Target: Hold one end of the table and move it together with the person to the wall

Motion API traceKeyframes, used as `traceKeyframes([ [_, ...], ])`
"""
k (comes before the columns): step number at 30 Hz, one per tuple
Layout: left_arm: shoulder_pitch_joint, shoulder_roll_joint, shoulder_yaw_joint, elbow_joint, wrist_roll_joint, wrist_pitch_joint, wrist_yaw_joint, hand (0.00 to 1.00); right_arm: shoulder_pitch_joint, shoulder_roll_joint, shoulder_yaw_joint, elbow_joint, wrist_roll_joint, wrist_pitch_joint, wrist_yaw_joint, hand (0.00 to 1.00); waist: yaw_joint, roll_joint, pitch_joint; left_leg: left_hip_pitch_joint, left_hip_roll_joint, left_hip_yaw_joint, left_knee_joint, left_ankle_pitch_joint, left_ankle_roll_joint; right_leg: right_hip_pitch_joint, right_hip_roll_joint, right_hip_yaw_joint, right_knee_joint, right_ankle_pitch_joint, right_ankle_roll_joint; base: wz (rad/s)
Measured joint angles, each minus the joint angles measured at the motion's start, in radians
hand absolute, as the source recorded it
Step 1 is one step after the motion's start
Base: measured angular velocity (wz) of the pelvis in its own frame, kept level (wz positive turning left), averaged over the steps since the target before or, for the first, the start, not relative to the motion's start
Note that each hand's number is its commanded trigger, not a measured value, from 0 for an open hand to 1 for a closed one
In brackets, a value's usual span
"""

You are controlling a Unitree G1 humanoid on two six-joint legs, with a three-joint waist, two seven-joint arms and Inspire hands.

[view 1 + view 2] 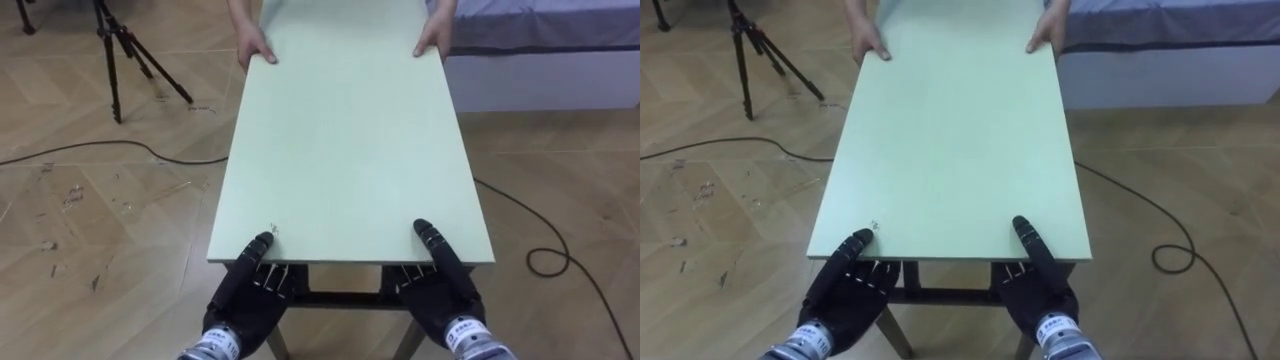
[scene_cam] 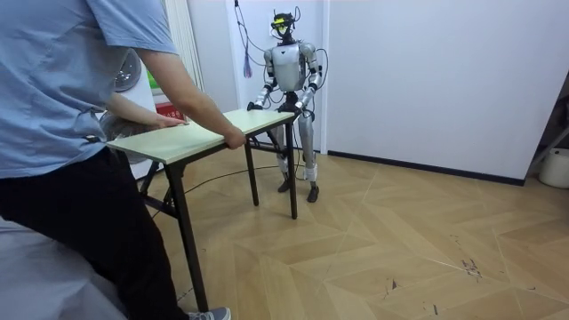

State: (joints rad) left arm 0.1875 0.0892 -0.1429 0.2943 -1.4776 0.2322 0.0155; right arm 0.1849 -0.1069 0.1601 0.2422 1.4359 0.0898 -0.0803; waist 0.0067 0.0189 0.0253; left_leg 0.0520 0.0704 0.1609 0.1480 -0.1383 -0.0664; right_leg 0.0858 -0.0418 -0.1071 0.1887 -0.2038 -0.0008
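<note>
Table point(image 1: 350, 140): pale green top on dark legs, standing over the wood floor point(image 1: 100, 200) between me and a person point(image 2: 80, 133).
Long axis: points straight away from me, with the near short edge at my hands and the far one at the person.
Left hand point(image 1: 245, 295): thumb on top, fingers under the near edge, clamping the table.
Right hand point(image 1: 440, 285): same clamp, near right corner.
Person's hands point(image 1: 255, 45): on both long side edges, short of the far corners.
Writing: one dark speck point(image 1: 273, 228) by my left thumb, too small to read.
</note>
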Motion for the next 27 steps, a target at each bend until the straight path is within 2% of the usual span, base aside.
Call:
traceKeyframes([
  [4,0.0,-0.002,-0.001,0.0,0.001,-0.002,0.0,1.0,-0.002,0.0,0.014,-0.001,-0.008,-0.026,0.0,1.0,0.001,0.0,-0.0004,-0.001,0.0,0.0,0.002,0.0,0.0,-0.001,0.0,0.0,0.001,0.0,0.0,0.0],
  [10,-0.005,-0.002,0.0,0.0,0.011,-0.015,-0.023,1.0,-0.01,0.0,0.016,-0.021,-0.023,-0.029,0.003,1.0,0.001,0.0,-0.0007,0.0,0.0,0.0,0.005,0.0,0.0,-0.004,0.0,0.001,0.0,0.0,0.0,0.0],
  [18,0.003,0.003,-0.008,-0.032,0.03,-0.044,-0.044,1.0,-0.004,-0.008,0.027,-0.056,-0.019,-0.042,0.018,1.0,0.0,0.005,-0.0054,-0.005,0.0,0.0,0.012,0.0,0.0,-0.006,0.0,0.001,-0.003,0.0,0.0,0.0],
  [20,0.035,0.005,-0.018,-0.081,0.056,-0.051,-0.044,1.0,0.015,-0.014,0.037,-0.083,-0.016,-0.055,0.043,1.0,-0.002,0.003,-0.009,-0.012,0.0,0.0,0.012,0.0,0.0,-0.014,0.0,0.001,-0.001,0.0,0.0,0.0],
  [23,0.086,0.006,-0.018,-0.152,0.067,-0.051,-0.045,1.0,0.069,-0.017,0.038,-0.162,-0.01,-0.055,0.048,1.0,-0.001,-0.001,-0.0117,-0.017,0.001,0.003,0.012,0.0,0.0,-0.015,0.0,0.001,0.002,0.0,0.0,0.0],
  [27,0.108,0.01,-0.023,-0.185,0.073,-0.051,-0.045,1.0,0.093,-0.019,0.053,-0.17,0.012,-0.077,0.059,1.0,0.0,-0.001,-0.0117,-0.015,0.004,0.003,0.012,0.0,0.0,-0.018,0.0,-0.009,0.015,0.0,0.0,0.0],
])
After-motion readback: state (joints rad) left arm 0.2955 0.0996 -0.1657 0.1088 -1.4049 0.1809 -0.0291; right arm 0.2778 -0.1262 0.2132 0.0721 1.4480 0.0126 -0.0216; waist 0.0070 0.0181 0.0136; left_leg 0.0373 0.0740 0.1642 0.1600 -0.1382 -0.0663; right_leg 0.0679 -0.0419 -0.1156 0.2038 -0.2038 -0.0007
